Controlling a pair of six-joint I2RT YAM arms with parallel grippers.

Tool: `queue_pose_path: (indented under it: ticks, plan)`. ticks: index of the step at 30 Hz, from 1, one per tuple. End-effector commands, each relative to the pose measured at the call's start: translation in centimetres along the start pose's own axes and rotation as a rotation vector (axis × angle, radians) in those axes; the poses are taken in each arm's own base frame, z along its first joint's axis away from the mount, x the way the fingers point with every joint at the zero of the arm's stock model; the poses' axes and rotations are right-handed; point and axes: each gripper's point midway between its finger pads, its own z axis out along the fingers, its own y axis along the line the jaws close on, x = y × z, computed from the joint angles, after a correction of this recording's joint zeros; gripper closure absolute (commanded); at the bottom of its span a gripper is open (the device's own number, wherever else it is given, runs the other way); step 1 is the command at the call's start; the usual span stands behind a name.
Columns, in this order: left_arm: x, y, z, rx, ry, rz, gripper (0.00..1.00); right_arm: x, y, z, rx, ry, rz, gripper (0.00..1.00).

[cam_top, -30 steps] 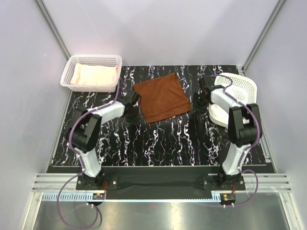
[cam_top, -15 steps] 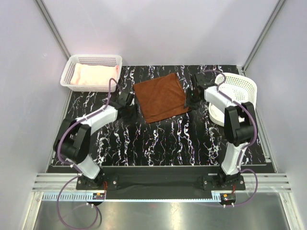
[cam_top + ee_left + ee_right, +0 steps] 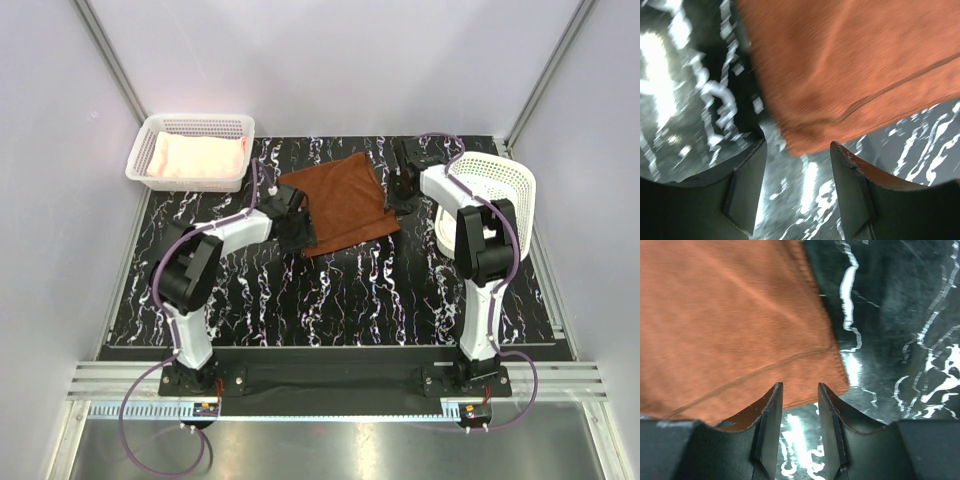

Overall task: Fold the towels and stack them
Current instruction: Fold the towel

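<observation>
A folded rust-brown towel (image 3: pixel 340 205) lies flat on the black marbled table (image 3: pixel 330 290). My left gripper (image 3: pixel 302 230) is at its near-left corner. In the left wrist view this gripper (image 3: pixel 797 146) is open, and the towel's corner (image 3: pixel 850 70) sits just ahead of the gap. My right gripper (image 3: pixel 400 192) is at the towel's right edge. It is open too (image 3: pixel 800 386), and the towel's hem (image 3: pixel 740 340) lies just beyond its tips. Table shows between both pairs of fingers. A pale pink towel (image 3: pixel 192 156) lies in the far-left basket.
A white mesh basket (image 3: pixel 200 124) holding the pink towel stands at the far-left corner. Another white mesh basket (image 3: pixel 498 190) stands upright at the right, close behind the right arm. Grey walls close in the table's sides.
The left gripper has opened and moved right to the brown towel's near-left corner. The right gripper has moved left and farther back along the towel's right edge.
</observation>
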Motion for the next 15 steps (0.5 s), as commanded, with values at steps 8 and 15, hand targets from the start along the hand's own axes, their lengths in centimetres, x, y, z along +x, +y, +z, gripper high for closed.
queue_pose_path:
  ticks: [8, 15]
  plan:
    - [-0.7, 0.7, 2.2, -0.145, -0.027, -0.020, 0.59, 1.0, -2.4, 1.4, 0.053, 0.005, -0.019, 0.61]
    - [-1.3, 1.9, 0.5, -0.213, -0.061, 0.019, 1.00, 2.5, -2.9, 2.0, 0.068, 0.041, 0.005, 0.61]
